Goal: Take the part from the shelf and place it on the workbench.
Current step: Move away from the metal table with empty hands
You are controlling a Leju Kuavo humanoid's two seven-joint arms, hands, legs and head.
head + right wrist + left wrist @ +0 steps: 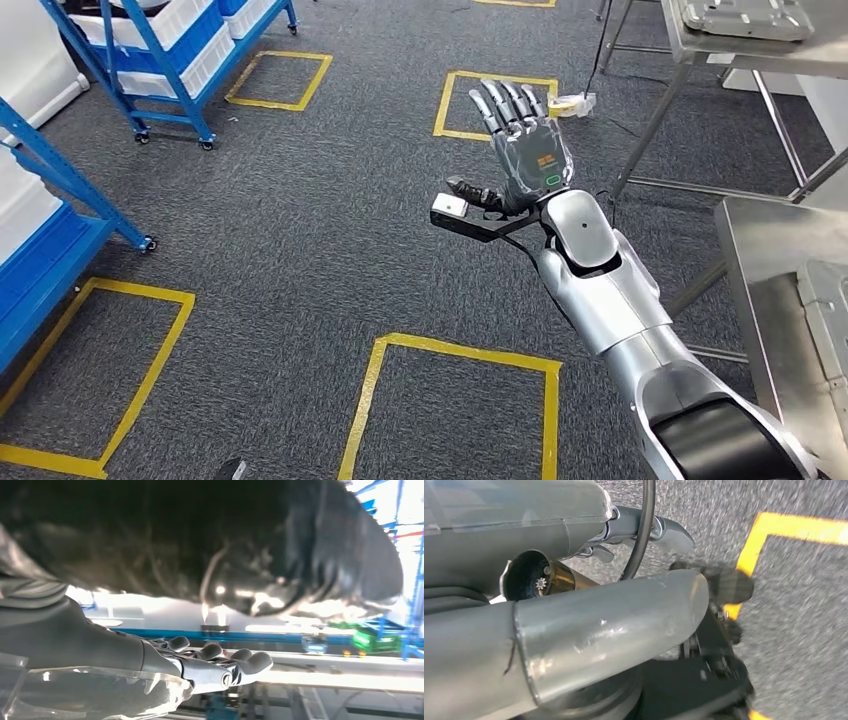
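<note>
- right hand (522,140) is raised over the carpet (300,200), fingers (505,100) apart and straight, holding nothing.
- left hand (644,530): cannot tell its fingers' state.
- a grey part (745,15) lies on the worktop (770,60) at upper right.

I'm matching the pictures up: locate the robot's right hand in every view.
Head view: right hand right of centre, raised, fingers spread above the carpet.
Right wrist view: foreground, stretched out toward the background.
Left wrist view: looks at carpet and yellow tape instead.
Shared landmark: blue shelving.
</note>
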